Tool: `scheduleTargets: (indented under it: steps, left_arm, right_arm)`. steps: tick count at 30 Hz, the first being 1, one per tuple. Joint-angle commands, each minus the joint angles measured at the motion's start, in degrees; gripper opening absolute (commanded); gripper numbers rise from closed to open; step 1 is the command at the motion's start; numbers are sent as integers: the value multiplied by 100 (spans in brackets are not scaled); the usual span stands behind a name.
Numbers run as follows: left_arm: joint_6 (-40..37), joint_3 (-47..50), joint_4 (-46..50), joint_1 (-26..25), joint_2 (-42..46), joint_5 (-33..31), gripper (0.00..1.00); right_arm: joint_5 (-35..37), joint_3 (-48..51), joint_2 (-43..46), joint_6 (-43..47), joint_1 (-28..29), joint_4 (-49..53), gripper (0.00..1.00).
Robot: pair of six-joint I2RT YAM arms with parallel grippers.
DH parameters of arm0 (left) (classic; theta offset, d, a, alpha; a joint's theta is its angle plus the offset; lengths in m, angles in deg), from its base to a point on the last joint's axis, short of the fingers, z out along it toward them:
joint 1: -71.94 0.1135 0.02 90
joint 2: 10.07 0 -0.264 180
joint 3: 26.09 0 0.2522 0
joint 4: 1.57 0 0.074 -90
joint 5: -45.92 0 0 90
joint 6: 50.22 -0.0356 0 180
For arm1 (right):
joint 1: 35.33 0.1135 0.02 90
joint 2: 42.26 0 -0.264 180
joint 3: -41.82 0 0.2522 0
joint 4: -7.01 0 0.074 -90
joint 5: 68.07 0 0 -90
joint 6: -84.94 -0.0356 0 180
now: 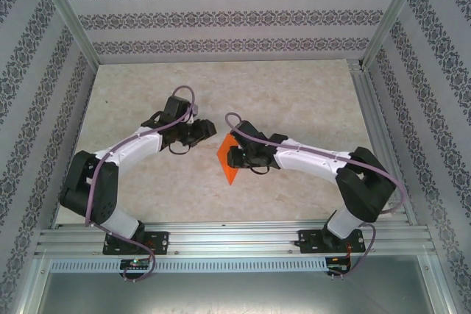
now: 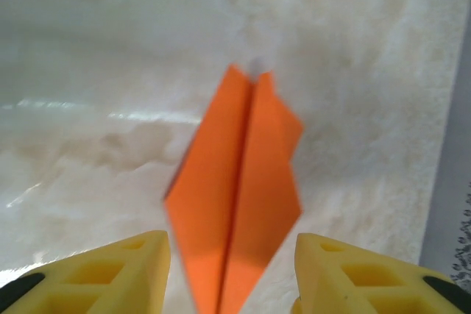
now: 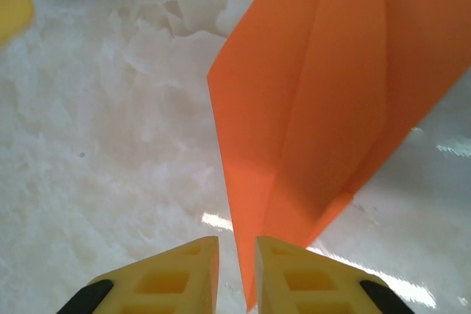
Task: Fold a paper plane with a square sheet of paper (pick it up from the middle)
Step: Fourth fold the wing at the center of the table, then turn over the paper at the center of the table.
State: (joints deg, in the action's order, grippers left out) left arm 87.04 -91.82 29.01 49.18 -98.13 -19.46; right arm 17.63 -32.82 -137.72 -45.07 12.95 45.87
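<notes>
Right end effector was almost shut on nothing, above the paper plane, a bright orange kite-shaped dart with a centre crease. The dart fanned out ahead of the yellow fingers, on the pale marbled worktop. Left end effector stood wide open, gripping nothing; the plane lay below and beyond its fingers.
</notes>
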Motion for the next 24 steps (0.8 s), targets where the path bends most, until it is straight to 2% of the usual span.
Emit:
scheduleTargets:
  steps: [1, 3, 8, 11, 24]
  left_arm:
    - [309, 449, -367, -25, 278, 170, 51]
    - [440, 698, -549, -34, 374, 235, 52]
    - [746, 1120, -1084, -115, 514, 560, 54]
    - [771, 1158, -1111, -258, 483, 641, 55]
    - [939, 1173, -1308, -818, 60, 561, 58]
  right_arm:
    - [283, -461, -473, 334, -25, 400, 16]
    - [231, -437, -621, 305, -157, 344, 12]
    - [81, -123, -561, 261, -392, 93, 12]
    - [-545, 40, -700, 296, -627, -304, 10]
    - [-490, 344, -826, 398, -882, -365, 11]
